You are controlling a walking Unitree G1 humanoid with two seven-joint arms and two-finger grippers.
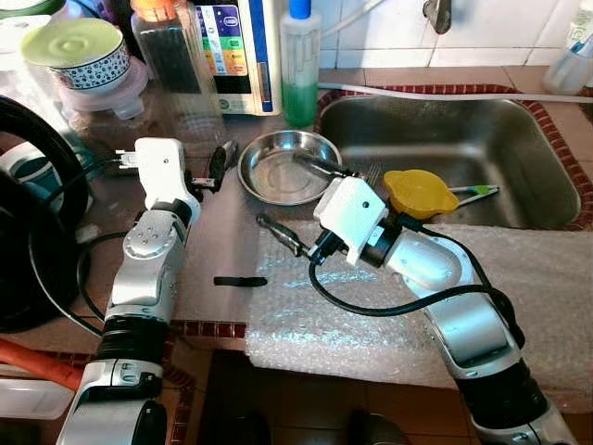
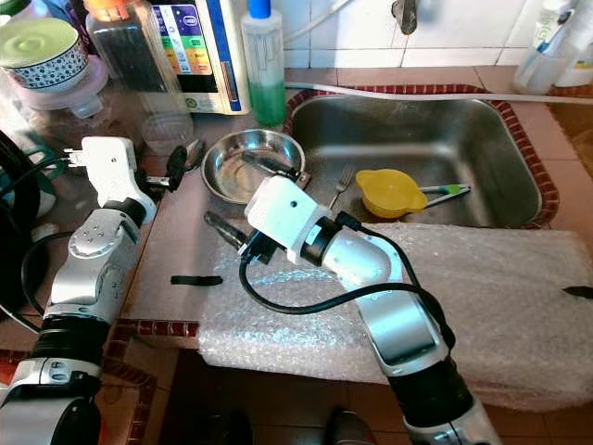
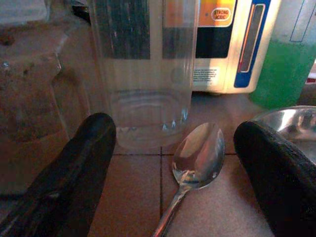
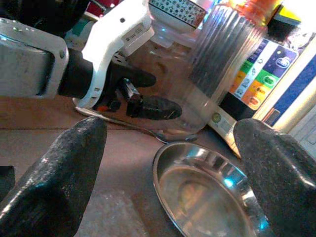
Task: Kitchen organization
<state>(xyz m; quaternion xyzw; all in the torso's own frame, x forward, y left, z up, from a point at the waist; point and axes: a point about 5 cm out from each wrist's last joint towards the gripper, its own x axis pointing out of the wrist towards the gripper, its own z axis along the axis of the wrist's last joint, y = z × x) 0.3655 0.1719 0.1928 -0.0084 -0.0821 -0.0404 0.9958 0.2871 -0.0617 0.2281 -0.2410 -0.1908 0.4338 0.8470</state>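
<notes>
At a tiled kitchen counter, the robot's left gripper [image 3: 173, 163] hangs low with its black fingers [image 3: 74, 173] spread to either side of a metal spoon [image 3: 197, 158], which lies flat on the tiles just in front of a clear plastic jug [image 3: 148, 89]. The right gripper [image 4: 168, 182], also spread wide and holding nothing, points at a steel dish [image 1: 287, 167] resting just left of the sink [image 1: 519, 148]. A yellow cup [image 1: 419, 193] sits in the sink's near-left corner beside bubble wrap [image 1: 519, 278].
</notes>
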